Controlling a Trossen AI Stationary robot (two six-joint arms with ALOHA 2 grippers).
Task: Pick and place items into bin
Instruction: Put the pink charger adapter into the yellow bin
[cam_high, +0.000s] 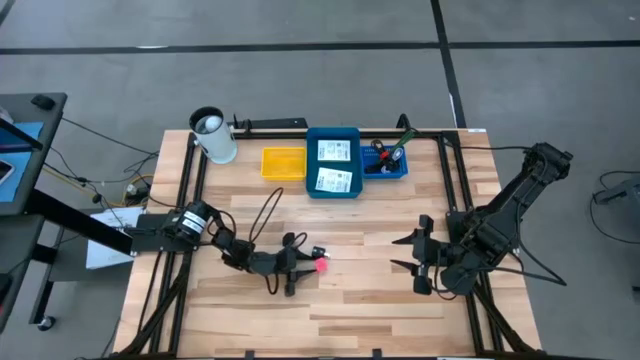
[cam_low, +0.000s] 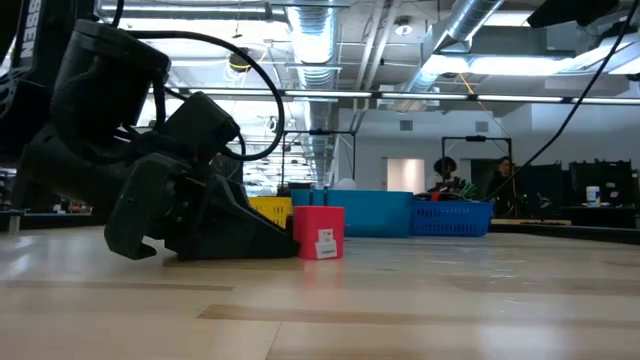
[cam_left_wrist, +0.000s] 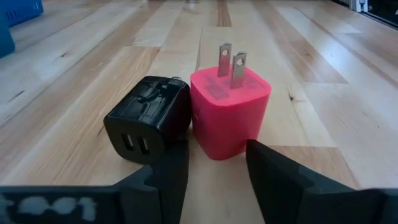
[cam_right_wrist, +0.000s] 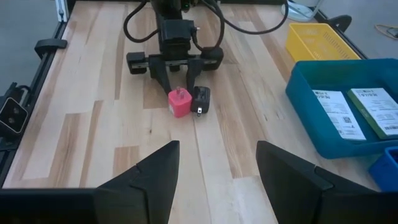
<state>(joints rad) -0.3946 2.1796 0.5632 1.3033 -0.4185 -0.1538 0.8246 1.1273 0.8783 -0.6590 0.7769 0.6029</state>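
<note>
A small pink plug cube (cam_left_wrist: 229, 115) stands on the wooden table with its two metal prongs pointing up. A black charger block (cam_left_wrist: 148, 119) lies right against its side. My left gripper (cam_left_wrist: 216, 155) is low over the table and open, its fingertips on either side of the cube's near edge without plainly touching it; the high view shows it (cam_high: 300, 265) beside the cube (cam_high: 321, 265). My right gripper (cam_right_wrist: 217, 155) is open and waits near the table's right side (cam_high: 408, 258). Two white printed cards (cam_high: 334, 165) lie in the blue bin (cam_high: 333, 133).
A yellow tray (cam_high: 283, 162) sits left of the blue bin, and a small blue basket (cam_high: 385, 160) with pens sits to its right. A white cylinder (cam_high: 213, 135) stands at the far left corner. A black cable (cam_high: 265, 215) curves across the boards near my left arm.
</note>
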